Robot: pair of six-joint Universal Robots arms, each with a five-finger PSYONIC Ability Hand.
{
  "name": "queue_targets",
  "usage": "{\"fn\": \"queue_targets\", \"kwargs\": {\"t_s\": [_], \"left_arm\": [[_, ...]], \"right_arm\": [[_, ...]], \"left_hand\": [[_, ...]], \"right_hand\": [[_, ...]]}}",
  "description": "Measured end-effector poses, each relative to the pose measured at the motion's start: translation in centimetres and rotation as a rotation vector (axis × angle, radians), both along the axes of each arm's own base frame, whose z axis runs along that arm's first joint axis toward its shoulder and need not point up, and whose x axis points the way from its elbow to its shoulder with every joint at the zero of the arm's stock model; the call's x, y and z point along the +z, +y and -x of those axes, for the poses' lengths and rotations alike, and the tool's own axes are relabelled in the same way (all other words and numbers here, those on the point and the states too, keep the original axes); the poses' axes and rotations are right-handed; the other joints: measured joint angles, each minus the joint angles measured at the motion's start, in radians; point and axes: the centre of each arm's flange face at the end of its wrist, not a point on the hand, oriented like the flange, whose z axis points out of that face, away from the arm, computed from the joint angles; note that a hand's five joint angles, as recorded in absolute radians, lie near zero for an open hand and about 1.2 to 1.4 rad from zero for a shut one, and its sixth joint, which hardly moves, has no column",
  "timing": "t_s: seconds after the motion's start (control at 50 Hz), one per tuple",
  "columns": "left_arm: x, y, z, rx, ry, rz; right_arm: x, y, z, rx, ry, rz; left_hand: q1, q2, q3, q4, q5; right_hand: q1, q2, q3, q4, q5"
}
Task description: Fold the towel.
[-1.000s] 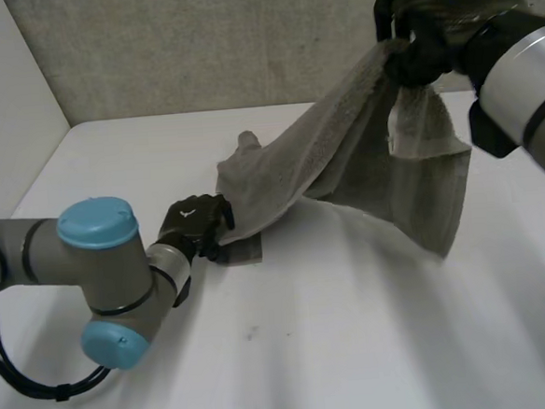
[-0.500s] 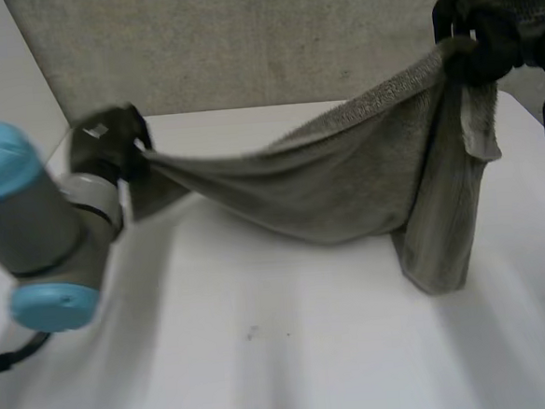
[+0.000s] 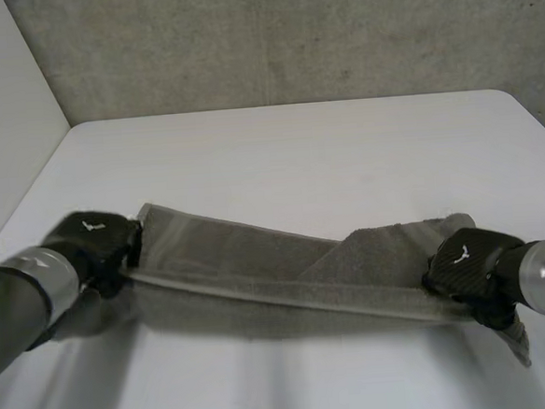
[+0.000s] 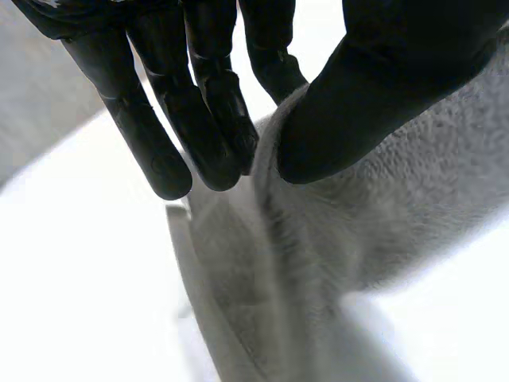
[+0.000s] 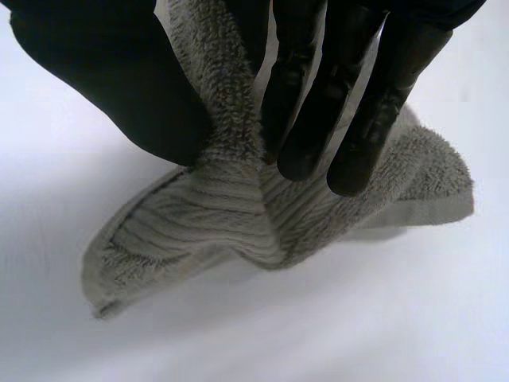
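The white table (image 3: 297, 147) carries 1 grey towel (image 3: 248, 262); it stretches long across the near side.

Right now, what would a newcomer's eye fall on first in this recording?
The grey towel draws the eye: it is stretched in a long band across the near part of the white table, strung between the two black hands. The left hand pinches one end between thumb and fingers. The right hand pinches the other end, where the cloth bunches up.
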Motion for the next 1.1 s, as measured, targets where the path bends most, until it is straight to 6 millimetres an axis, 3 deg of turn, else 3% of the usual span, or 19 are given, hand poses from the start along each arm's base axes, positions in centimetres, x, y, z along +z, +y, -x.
{"fn": "queue_targets", "kwargs": {"t_s": [0.1, 0.18, 0.2, 0.26, 0.3, 0.34, 0.36, 0.4, 0.44, 0.54, 0.64, 0.86, 0.94, 1.04, 1.1], "left_arm": [[-1.7, -2.8, 0.9, -0.001, -0.01, 0.012], [-0.4, -6.7, 2.3, 0.012, 0.033, 0.15], [0.7, -8.2, 2.9, 0.019, 0.057, 0.221], [4.0, -11.0, 4.1, 0.037, 0.124, 0.397], [5.0, -11.6, 4.4, 0.043, 0.147, 0.447], [9.9, -13.6, 5.2, 0.07, 0.263, 0.666], [11.2, -13.9, 5.3, 0.077, 0.299, 0.722], [15.5, -14.2, 5.4, 0.099, 0.429, 0.901], [17.9, -14.0, 5.2, 0.108, 0.515, 1.001], [19.6, -13.1, 4.8, 0.115, 0.603, 1.074], [16.7, -13.0, 4.6, 0.124, 0.575, 0.993], [2.3, -11.1, 3.8, 0.119, 0.388, 0.594], [-3.7, -9.5, 3.5, 0.09, 0.314, 0.432], [-8.7, -7.6, 2.8, 0.072, 0.203, 0.29], [-9.8, -6.7, 1.9, 0.074, 0.141, 0.241]], "right_arm": [[-0.6, -2.6, -1.2, -0.022, 0.005, 0.047], [0.9, -5.9, -2.9, -0.079, -0.068, 0.193], [2.4, -7.7, -3.7, -0.111, -0.125, 0.298], [5.3, -10.6, -4.8, -0.161, -0.233, 0.486], [6.4, -11.4, -5.1, -0.175, -0.272, 0.551], [10.4, -13.6, -5.8, -0.216, -0.413, 0.772], [12.2, -14.2, -6.1, -0.226, -0.48, 0.871], [15.7, -14.7, -6.4, -0.235, -0.61, 1.058], [17.7, -14.6, -6.5, -0.232, -0.686, 1.163], [18.5, -13.9, -6.6, -0.225, -0.739, 1.23], [15.7, -13.4, -6.4, -0.23, -0.681, 1.122], [4.8, -11.6, -5.8, -0.203, -0.479, 0.709], [-0.7, -10.8, -6.1, -0.152, -0.426, 0.538], [-5.4, -10.0, -5.9, -0.128, -0.37, 0.394], [-6.5, -9.5, -5.5, -0.128, -0.335, 0.35]], "left_hand": [[0.0, 0.0, 0.0, 0.0, 0.0], [0.0, 0.0, 0.0, 0.0, 0.0], [0.0, 0.0, 0.0, 0.0, 0.0], [0.0, 0.0, 0.001, 0.0, 0.0], [0.0, 0.0, 0.001, 0.0, 0.0], [0.0, 0.0, 0.001, 0.0, 0.0], [0.0, 0.0, 0.001, 0.0, 0.0], [0.0, 0.0, 0.001, 0.0, 0.0], [0.0, 0.0, 0.001, 0.0, 0.0], [0.005, 0.0, 0.001, 0.0, 0.003], [0.01, 0.0, 0.001, 0.0, 0.004], [0.01, 0.0, 0.001, 0.0, 0.004], [0.015, 0.0, 0.001, 0.0, 0.004], [0.015, 0.0, 0.001, 0.0, 0.004], [0.015, 0.001, 0.001, 0.0, 0.004]], "right_hand": [[0.0, 0.0, 0.0, 0.0, 0.003], [0.0, 0.0, 0.0, 0.0, 0.004], [0.0, 0.0, 0.0, 0.0, 0.004], [0.0, 0.0, 0.0, 0.0, 0.004], [0.0, 0.0, 0.0, 0.0, 0.004], [0.0, 0.0, 0.0, 0.0, 0.004], [0.0, 0.0, 0.0, 0.0, 0.004], [0.0, 0.0, 0.0, 0.0, 0.004], [0.0, 0.0, 0.0, 0.0, 0.005], [0.0, 0.0, 0.0, 0.0, 0.009], [0.0, 0.0, 0.0, 0.0, 0.01], [0.0, 0.0, 0.0, 0.0, 0.01], [0.0, 0.0, 0.0, 0.0, 0.015], [0.0, 0.0, 0.0, 0.0, 0.015], [0.0, 0.0, 0.0, 0.0, 0.015]]}}
